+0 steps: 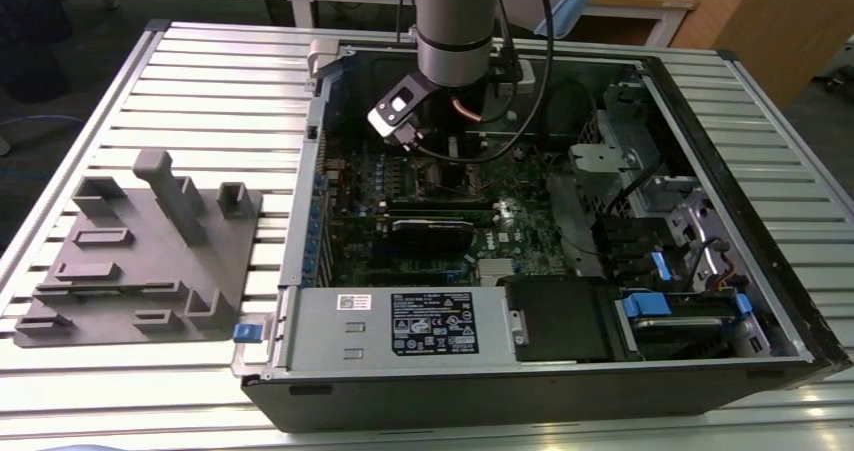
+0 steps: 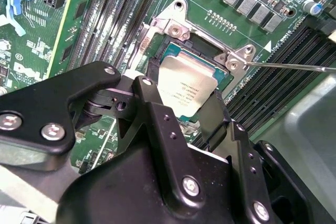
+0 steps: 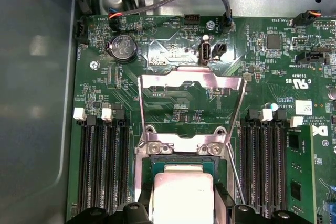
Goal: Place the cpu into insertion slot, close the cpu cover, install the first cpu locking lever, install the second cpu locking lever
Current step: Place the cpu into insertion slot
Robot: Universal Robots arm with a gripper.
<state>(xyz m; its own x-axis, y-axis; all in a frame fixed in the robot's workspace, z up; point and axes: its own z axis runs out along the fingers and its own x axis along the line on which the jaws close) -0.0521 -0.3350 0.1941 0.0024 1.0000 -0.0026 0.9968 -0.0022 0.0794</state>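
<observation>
**A:** Fingers?
**B:** The fingers [image 2: 155, 111] were narrow, clamped on the cpu [image 2: 186, 85] from two opposite sides. They touched its edges in both wrist views.
**A:** Where was the cpu?
**B:** Right over the insertion slot [image 2: 207, 53], squared up with it, silver top up. Couldn't tell if it sat fully down or hung just above.
**A:** Cover?
**B:** The cpu cover [image 3: 191, 85] was swung open, standing off one edge of the slot on its hinge. Its window was clear of the chip. Not closed.
**A:** Levers?
**B:** One locking lever [image 2: 294, 66], a thin wire rod, stuck out from the slot's corner bracket, unlatched.
**A:** Around the slot?
**B:** Black memory slots [image 3: 102, 166] ran along both sides of the slot on the green motherboard [image 3: 173, 40]. A coin battery [image 3: 122, 48] lay past the open cover, away from the slot.
**A:** Wider?
**B:** In the exterior view the arm [image 1: 454, 21] stood straight above the slot, inside the open computer case [image 1: 534, 396]. The case sat on the slatted bench [image 1: 200, 71]. A grey fixture block [image 1: 147, 251] lay on the bench outside the case, well apart from the slot, toward the exterior view's left.
</observation>
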